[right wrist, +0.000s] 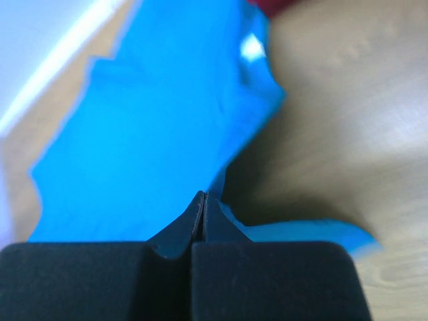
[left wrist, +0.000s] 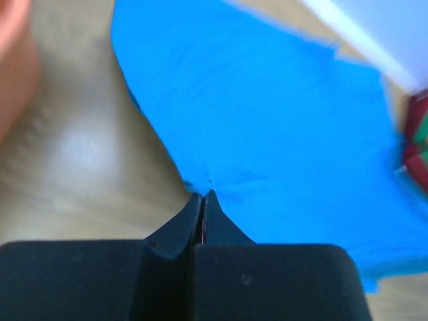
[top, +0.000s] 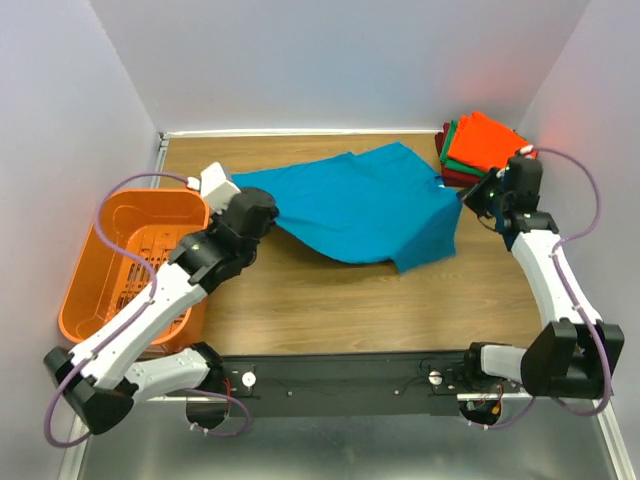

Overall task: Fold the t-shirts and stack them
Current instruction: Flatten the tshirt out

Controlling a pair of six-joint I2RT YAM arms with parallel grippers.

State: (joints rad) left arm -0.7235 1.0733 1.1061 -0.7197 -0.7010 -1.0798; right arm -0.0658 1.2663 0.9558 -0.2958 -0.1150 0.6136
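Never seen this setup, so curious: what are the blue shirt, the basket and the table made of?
Shirt: soft matte cloth, probably cotton knit; it drapes and wrinkles. Basket: orange moulded plastic, slightly glossy, with slots. Table: wood or wood-look laminate; grain shows, faint sheen.

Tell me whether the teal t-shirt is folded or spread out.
Spread out: the teal t-shirt stretches wide over the table between the left gripper and right gripper, each with jaws shut on an edge of it.

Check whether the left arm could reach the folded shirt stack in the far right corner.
Probably not: the left hand is shut on the teal shirt at its left edge, and the stack sits far across, behind the right hand.
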